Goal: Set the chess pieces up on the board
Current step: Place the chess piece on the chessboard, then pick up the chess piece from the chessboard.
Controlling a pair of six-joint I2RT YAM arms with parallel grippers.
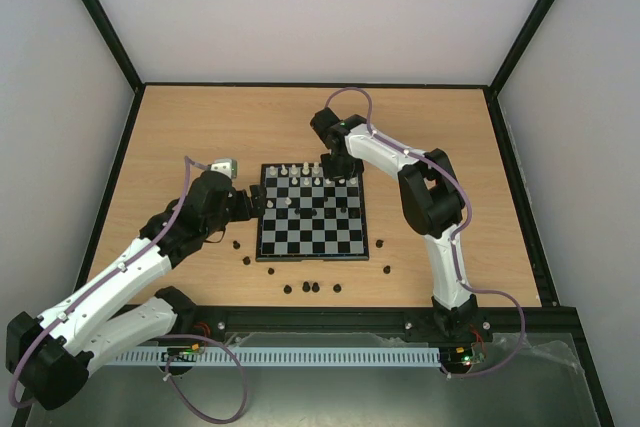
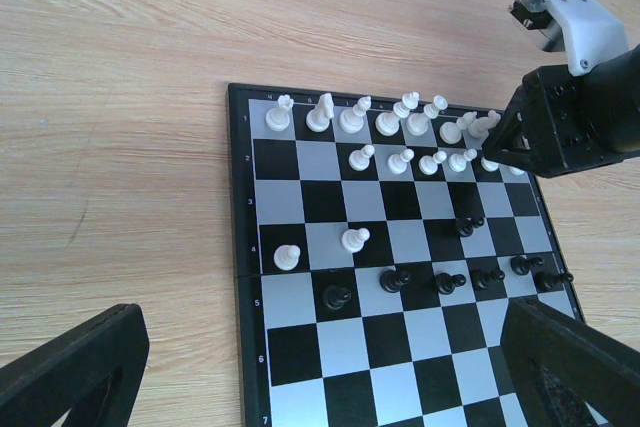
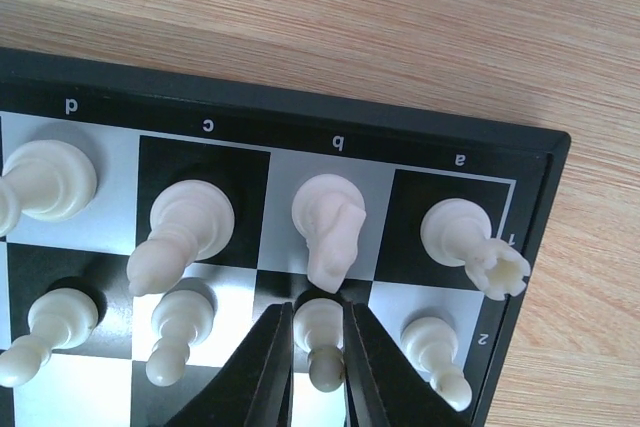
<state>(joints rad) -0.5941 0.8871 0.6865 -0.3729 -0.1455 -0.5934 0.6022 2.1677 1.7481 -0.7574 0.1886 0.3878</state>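
The board lies mid-table. White pieces fill its far two rows, with two white pawns further in and several black pawns in the middle rows. My right gripper hangs over the far right corner; in the right wrist view it is shut on a white pawn standing on b2, in front of the white knight. It also shows in the left wrist view. My left gripper is at the board's left edge, open and empty.
Several loose black pieces lie on the wooden table off the board: left of it, in front of it and to its right. A white rook stands at the board's corner. Black frame rails bound the table.
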